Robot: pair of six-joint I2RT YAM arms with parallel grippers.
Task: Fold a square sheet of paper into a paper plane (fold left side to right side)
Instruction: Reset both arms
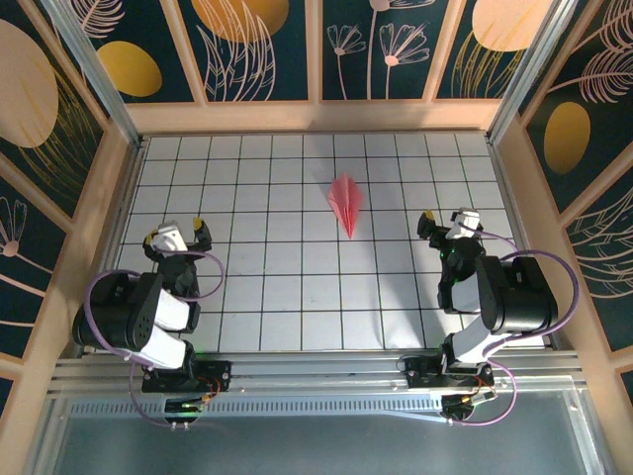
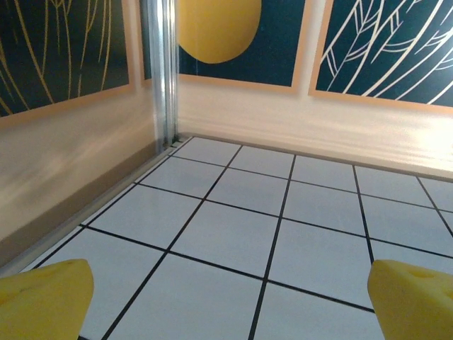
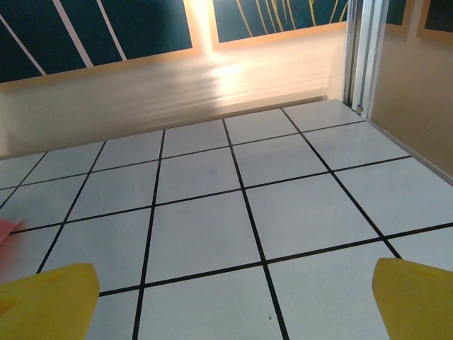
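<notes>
The square sheet of paper lies folded into a salmon-pink paper plane [image 1: 346, 202], a narrow dart with its point toward the near edge, on the white grid table [image 1: 287, 297] a little behind centre. My left gripper [image 1: 176, 231] [image 2: 230, 301] hovers open near the left wall, far from the plane, with bare tiles between its yellow fingertips [image 2: 46, 297]. My right gripper [image 1: 450, 220] [image 3: 233, 301] stands open to the plane's right, several squares away. A blurred pink sliver of the paper plane [image 3: 4, 234] shows at the left edge of the right wrist view.
Wooden walls [image 1: 316, 116] with dark floral panels enclose the table at the back and both sides. A metal corner post [image 2: 161, 71] stands ahead of the left gripper. Both arm bases [image 1: 178, 376] sit at the near edge.
</notes>
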